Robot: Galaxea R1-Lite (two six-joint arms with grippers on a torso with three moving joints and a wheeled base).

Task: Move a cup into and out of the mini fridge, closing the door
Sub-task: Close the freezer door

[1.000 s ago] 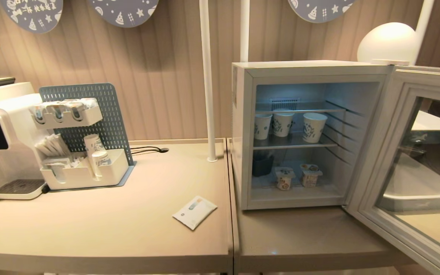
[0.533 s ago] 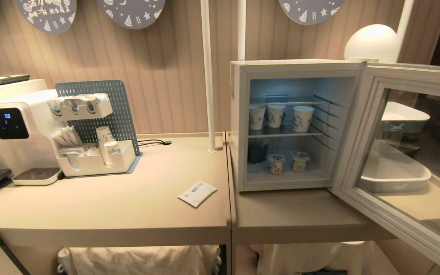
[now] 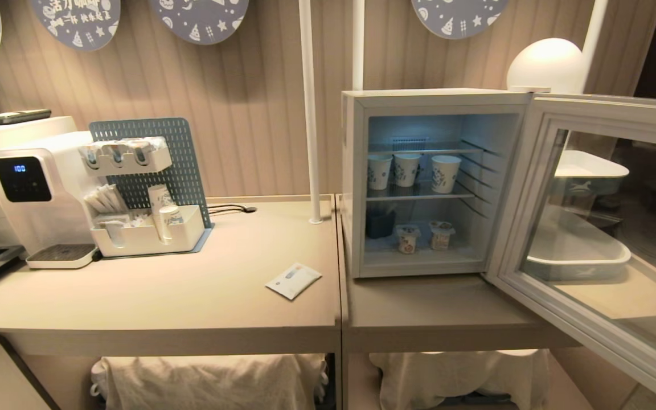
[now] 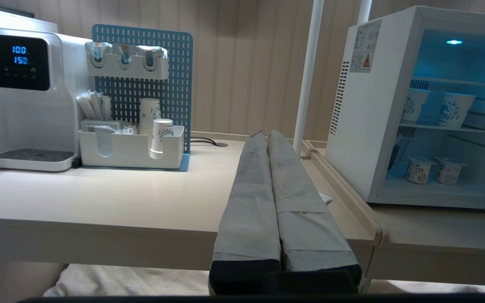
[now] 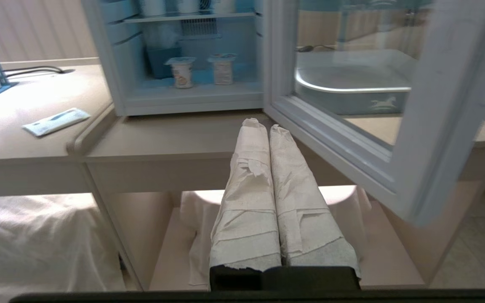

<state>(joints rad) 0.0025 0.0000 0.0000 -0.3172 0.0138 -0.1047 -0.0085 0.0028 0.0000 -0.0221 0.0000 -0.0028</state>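
Standing at two o'clock on the tabletop point(image 3: 436, 313), the mini fridge point(image 3: 356, 182) has its door point(image 3: 601, 239) swung wide; both end effectors, left point(image 4: 267, 135) and right point(image 5: 262, 125), are clenched, empty. Unclench one before approaching a shelf cup point(image 3: 445, 173) squarely.

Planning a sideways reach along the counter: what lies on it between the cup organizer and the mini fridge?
A flat white packet near the table seam; toward the back, a black cable and a white upright pole between the organizer and mini fridge, per the head view.

Pale grey tape is wrapping the long tapered fingers of the left gripper point(image 4: 266, 134) and right gripper point(image 5: 258, 124), showing black bases where wrapping ends
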